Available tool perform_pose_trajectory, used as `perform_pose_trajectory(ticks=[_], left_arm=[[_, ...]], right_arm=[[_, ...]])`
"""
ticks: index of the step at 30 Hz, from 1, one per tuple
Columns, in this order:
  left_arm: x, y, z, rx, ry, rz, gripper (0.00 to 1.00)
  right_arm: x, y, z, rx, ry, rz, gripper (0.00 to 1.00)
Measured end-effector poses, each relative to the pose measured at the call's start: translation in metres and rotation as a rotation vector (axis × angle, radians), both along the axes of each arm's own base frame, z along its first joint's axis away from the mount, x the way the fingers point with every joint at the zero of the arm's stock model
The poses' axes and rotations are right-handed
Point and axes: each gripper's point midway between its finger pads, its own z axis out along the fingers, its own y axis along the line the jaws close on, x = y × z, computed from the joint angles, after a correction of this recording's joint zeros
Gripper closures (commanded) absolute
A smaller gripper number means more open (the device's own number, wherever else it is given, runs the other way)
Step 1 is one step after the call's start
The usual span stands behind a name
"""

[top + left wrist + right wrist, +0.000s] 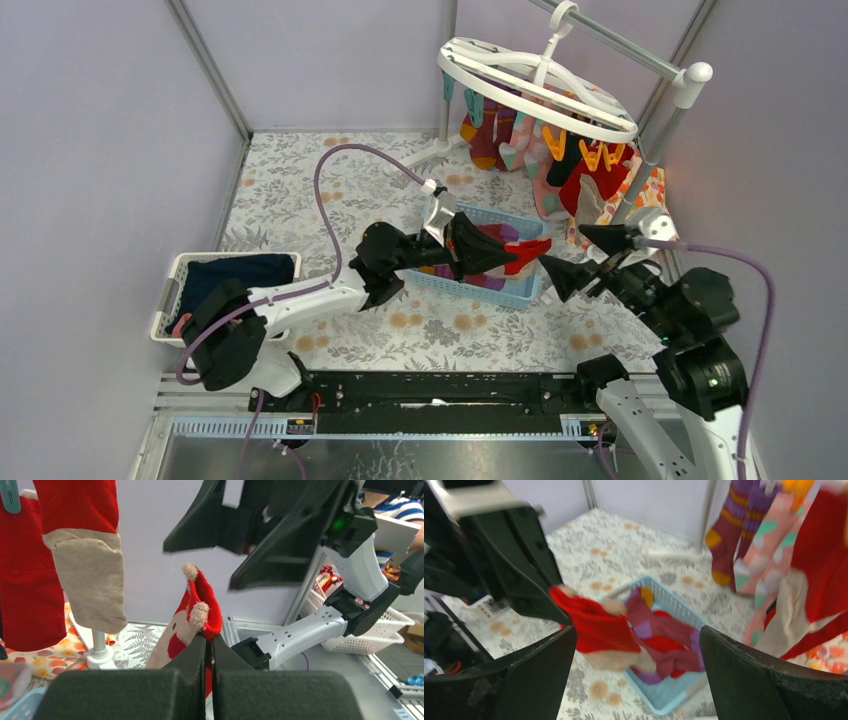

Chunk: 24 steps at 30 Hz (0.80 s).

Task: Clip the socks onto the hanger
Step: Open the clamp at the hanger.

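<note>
1. A blue basket [478, 289] is seen at the centre of the floral worktop [300, 190] in the top view, with red and maroon socks [664, 635] heaped in it. A white basket [168, 292] with navy cloth [235, 272] is set at 9 o'clock.
2. The hanger [540, 95] is hung at 1 o'clock from a grey rack [660, 140]. More socks [590, 185] are clipped below it, directly at 12 o'clock from the right pincer [562, 247].
3. Part of the blue basket is covered by the left arm. The right wrist view is blurred, and the clips cannot be counted there. In the left wrist view the lower end of the red sock [200, 605] is cut off behind the fingers.
4. The left pincer [209, 655] is closed fully on the red sock, which has beige trim. The sock is held above the basket's 3 o'clock rim, with its free end pointed towards 3 o'clock.
5. The right pincer is spread as wide as it goes and nothing is held in it. The sock's free end is seen between its fingers [524, 680]. Whether it is touched cannot be told.
</note>
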Motion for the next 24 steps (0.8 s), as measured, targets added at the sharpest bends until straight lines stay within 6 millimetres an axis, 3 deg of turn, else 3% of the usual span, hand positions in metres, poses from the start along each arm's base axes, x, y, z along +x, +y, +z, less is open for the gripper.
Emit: perform_pose_trajectory(ticks=[3,5,10,15,22,24], left_arm=[[0.006,0.007,-0.003,0.039,-0.020,-0.005,1.00],[0.012,0.015,-0.005,0.064,-0.025,0.002,1.00],[0.019,0.034,-0.002,0.082,-0.055,0.001,1.00],[0.006,0.040,-0.001,0.090,-0.055,-0.079,1.00],[-0.002,0.049,0.005,0.050,-0.034,-0.170,1.00],[-0.004,0.049,0.005,0.038,-0.024,-0.195,1.00]], right_arm=[[0.009,-0.001,-0.045,-0.050,0.074,-0.013,0.00],[0.007,0.000,-0.062,-0.065,0.104,-0.003,0.00],[-0.002,0.020,-0.052,-0.058,0.086,0.135,0.00],[-0.003,0.039,-0.055,-0.051,0.103,0.258,0.03],[-0.010,0.056,-0.042,-0.014,0.063,0.388,0.25],[-0.010,0.063,-0.043,0.001,0.065,0.432,0.36]])
